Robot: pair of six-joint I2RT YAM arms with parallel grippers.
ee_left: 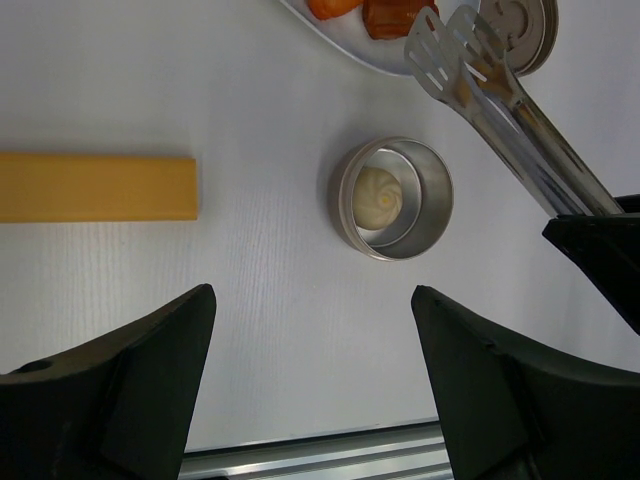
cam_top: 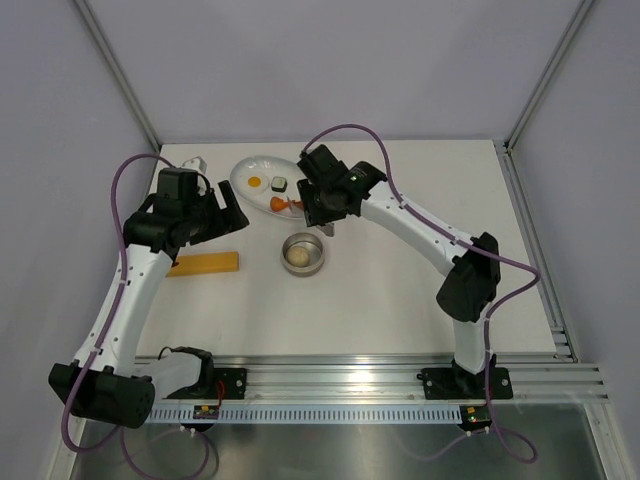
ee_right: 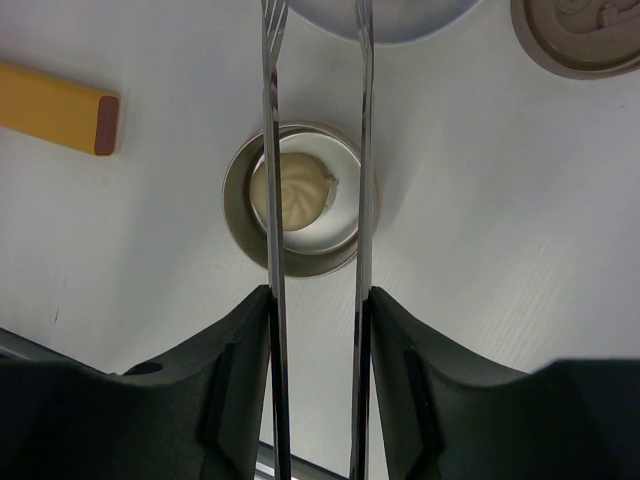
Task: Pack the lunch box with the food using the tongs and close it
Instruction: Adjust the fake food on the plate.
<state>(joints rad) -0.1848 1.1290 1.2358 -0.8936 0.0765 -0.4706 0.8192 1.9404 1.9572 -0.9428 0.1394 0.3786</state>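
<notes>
Currently my right gripper point(ee_right: 318, 310) is squeezing the tongs point(ee_right: 270, 150), partly closed, with both thin arms running up mid-frame. The lunch box point(ee_right: 234, 205) is sitting just beyond my fingers, under the tongs, holding the beige ball point(ee_right: 300, 195). Its lid point(ee_right: 580, 40) is lying upper right. My left gripper point(ee_left: 310, 340) is hanging wide open, empty.

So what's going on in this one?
The right gripper holds the tongs and points their tips at the white plate, near the sausage. The open tin has only the beige ball inside. Its lid lies on the table beside the plate. The left gripper is open and empty, hovering near the tin.
</notes>
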